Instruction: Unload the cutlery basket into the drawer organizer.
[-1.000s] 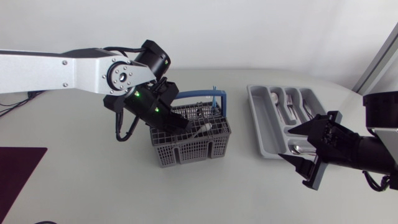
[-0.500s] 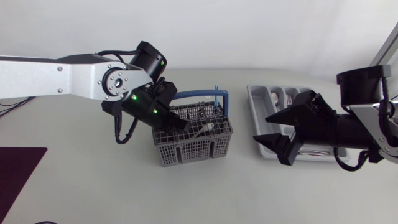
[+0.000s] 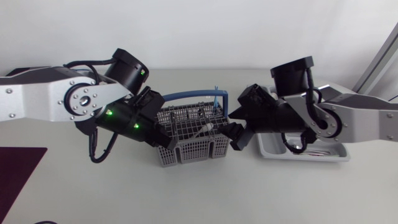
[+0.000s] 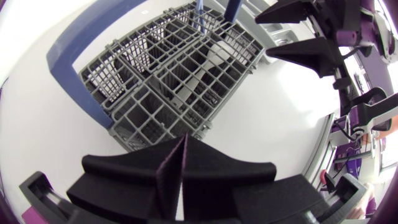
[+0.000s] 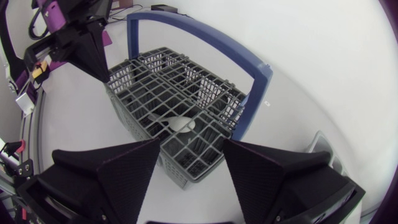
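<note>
Head view first: furthest from the cutlery basket (image 3: 198, 147) on its left side, the left arm comes in over the white table (image 3: 74, 186). Its left gripper (image 3: 169, 141) sits at the basket's left end, tips low against the grey lattice wall. The left wrist view shows its two fingers (image 4: 149, 177) pressed flat together with nothing between them – clenched and empty – and the basket just ahead of them.

The basket stands upright on the table between the two grippers. It is a grey plastic grid box split into small square cells, with a blue handle (image 3: 186, 95) arching over it from end to end. A pale spoon (image 5: 181, 125) lies tilted inside, its bowl up against the lattice near the middle cells. A thin blue piece (image 3: 215, 97) stands upright at the basket's far right corner, beside the handle's foot.

Just right of the basket hangs the right gripper (image 3: 234, 127), released – its wedge fingers (image 5: 118, 174) are spread wide, with the basket's near corner ahead of the gap and touching neither finger.

Further right of the basket, the grey drawer organizer (image 3: 311, 154) lies flat on the table, largely covered by the right arm; only its near rim and a glimpse of metal cutlery inside can be seen.
</note>
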`<state>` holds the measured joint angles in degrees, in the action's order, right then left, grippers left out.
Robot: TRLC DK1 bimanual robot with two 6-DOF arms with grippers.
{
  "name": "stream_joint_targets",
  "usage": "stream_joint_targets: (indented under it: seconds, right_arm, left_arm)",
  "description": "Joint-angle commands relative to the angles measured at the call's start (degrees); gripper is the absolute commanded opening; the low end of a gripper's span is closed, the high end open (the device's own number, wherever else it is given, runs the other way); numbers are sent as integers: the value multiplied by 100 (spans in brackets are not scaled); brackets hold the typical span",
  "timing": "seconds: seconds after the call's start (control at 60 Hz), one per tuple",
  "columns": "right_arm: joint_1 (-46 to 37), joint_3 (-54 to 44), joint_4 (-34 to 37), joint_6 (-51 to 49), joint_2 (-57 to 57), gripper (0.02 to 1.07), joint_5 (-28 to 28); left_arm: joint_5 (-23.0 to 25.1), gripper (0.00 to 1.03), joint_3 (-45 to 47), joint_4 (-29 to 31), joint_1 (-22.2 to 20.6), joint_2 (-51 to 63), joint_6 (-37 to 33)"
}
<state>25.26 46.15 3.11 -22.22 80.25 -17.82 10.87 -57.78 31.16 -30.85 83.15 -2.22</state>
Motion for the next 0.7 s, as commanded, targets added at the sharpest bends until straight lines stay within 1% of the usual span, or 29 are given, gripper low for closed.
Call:
stream_joint_targets:
  seconds: [0.0, 0.017, 0.1, 0.15, 0.35, 0.4, 0.583, 0.683]
  right_arm:
    - [155, 236, -127, 244, 228, 65, 200]
    - [190, 280, -127, 271, 298, 65, 315]
    - [296, 368, -127, 288, 422, 65, 534]
    - [357, 447, -101, 297, 545, 61, 719]
    - [559, 614, 110, 350, 861, 61, 1211]
    - [603, 667, 172, 367, 940, 60, 1299]
    - [691, 755, 304, 508, 1063, 50, 1563]
    - [718, 755, 392, 613, 922, 50, 1677]
  left_arm:
    - [11, 19, 144, 22, 44, -247, -174]
    - [11, 19, 153, 22, 44, -282, -191]
    - [11, 19, 153, 13, 53, -388, -244]
    - [2, 19, 162, -13, 53, -467, -270]
    - [-24, 19, 197, -66, 106, -731, -402]
    - [-24, 19, 214, -66, 150, -801, -446]
    - [-24, 19, 276, -75, 264, -933, -525]
    - [-24, 19, 285, -75, 325, -1003, -543]
